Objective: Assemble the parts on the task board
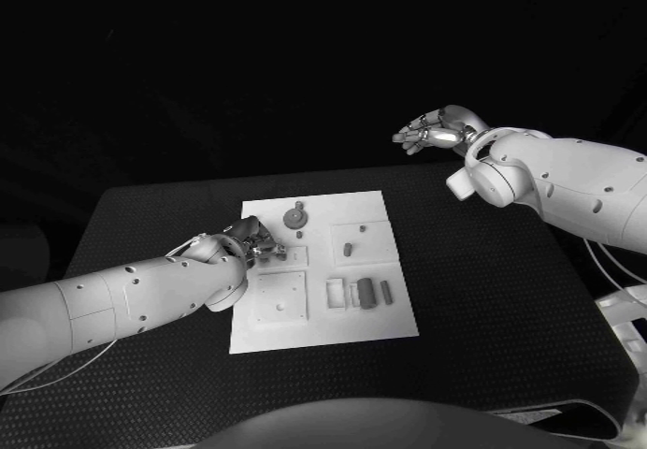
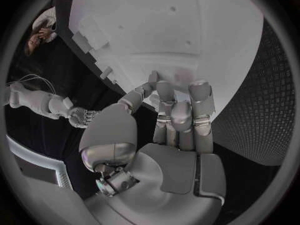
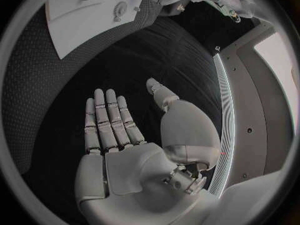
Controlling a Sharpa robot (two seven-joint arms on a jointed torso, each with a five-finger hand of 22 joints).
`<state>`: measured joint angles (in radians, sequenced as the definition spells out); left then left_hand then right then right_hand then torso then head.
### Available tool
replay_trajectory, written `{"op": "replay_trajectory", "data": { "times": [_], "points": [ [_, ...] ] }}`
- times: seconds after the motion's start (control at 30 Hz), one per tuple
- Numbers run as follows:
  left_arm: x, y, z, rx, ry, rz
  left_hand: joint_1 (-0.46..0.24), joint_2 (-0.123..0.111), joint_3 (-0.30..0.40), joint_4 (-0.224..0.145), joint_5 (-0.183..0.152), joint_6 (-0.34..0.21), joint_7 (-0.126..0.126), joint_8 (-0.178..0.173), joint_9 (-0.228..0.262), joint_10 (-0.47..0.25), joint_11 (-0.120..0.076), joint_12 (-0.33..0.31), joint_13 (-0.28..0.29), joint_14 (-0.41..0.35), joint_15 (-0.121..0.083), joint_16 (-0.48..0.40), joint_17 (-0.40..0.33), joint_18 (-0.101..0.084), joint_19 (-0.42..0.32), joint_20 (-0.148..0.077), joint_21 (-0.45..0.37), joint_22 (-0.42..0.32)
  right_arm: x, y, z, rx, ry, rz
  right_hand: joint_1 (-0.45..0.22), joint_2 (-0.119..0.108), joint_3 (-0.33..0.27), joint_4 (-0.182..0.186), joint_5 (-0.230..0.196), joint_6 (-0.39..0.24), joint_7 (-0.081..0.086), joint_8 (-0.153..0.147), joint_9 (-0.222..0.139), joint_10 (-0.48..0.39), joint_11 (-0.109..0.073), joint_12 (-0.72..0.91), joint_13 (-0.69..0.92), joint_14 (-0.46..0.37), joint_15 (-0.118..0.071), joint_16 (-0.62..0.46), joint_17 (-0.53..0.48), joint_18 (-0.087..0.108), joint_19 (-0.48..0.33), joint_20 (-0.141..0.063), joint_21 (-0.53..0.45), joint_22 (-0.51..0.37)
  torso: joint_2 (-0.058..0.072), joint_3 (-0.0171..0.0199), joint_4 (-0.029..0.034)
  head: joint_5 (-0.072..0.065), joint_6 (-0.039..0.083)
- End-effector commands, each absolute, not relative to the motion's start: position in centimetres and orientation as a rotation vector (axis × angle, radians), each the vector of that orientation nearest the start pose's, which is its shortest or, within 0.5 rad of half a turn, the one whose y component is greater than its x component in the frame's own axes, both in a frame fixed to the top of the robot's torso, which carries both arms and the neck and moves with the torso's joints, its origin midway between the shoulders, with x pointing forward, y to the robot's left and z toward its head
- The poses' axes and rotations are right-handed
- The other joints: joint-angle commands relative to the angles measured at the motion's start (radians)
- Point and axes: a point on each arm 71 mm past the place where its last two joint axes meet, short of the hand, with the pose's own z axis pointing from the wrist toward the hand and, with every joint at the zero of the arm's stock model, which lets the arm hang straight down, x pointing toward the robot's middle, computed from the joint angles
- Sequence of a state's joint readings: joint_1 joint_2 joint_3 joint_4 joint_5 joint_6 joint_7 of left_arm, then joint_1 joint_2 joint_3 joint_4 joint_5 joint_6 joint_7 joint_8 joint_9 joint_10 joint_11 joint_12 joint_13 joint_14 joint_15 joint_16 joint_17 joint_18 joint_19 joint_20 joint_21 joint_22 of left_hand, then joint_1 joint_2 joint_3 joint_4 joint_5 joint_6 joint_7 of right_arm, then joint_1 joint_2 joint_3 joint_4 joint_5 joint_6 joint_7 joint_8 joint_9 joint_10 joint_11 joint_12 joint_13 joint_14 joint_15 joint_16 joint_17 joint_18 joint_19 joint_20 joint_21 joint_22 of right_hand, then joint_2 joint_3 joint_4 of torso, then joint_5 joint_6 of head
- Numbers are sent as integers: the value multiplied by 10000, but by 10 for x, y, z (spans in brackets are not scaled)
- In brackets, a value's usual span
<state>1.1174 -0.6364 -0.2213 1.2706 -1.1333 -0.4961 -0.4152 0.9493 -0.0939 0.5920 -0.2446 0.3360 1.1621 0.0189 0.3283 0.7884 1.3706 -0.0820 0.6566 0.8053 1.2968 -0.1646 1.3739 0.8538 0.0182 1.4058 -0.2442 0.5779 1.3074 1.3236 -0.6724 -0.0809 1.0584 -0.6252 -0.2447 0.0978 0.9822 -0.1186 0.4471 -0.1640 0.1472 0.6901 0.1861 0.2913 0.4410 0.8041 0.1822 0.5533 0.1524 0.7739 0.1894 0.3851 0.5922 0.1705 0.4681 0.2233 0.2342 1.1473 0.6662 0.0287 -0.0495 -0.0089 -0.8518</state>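
While the right hand waits open and high past the far side of the table, the left hand, fingers together, pinches a small part over the small white plate near other small parts and should press gently.

Two bulky white arms: left arm, right arm, smooth rounded shells dotted with small dark screw holes. Thin pale cable trailing beside each arm near the picture's edges. Silver, segmented left hand and right hand, metallic sheen on the fingers, paler flat palm plates. Rounded silver thumb base on each, with a small bolted fitting beneath it at the wrist.
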Motion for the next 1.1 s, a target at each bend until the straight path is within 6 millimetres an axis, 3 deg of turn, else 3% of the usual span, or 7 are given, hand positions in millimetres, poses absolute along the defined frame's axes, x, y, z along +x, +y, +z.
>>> {"op": "replay_trajectory", "data": {
  "times": [0.03,1.1],
  "points": [
    [480,191,-314,-3363,19808,-3660,277,202,320,-313,80,88,26,47,396,48,-31,65,-17,103,-259,37,-14,248,101,-197,47,199,579,-260,-158,5944,16330,9240,-91,2,-5,66,2,-97,559,37,-12,-65,21,31,-11,-78,8,-48,17,-150,-40,8,-45,12,-1,-6,3,-7,-4],
    [479,182,-313,-2604,19834,-3616,349,167,308,-282,82,136,12,81,439,101,-35,89,-18,109,-259,66,-5,234,114,-192,65,205,579,-260,-158,5950,16356,9278,-97,-6,-14,89,2,-100,559,41,-21,-67,21,38,-27,-77,8,-62,32,-149,-36,6,-68,33,0,-5,3,-28,-27]
  ]
}}
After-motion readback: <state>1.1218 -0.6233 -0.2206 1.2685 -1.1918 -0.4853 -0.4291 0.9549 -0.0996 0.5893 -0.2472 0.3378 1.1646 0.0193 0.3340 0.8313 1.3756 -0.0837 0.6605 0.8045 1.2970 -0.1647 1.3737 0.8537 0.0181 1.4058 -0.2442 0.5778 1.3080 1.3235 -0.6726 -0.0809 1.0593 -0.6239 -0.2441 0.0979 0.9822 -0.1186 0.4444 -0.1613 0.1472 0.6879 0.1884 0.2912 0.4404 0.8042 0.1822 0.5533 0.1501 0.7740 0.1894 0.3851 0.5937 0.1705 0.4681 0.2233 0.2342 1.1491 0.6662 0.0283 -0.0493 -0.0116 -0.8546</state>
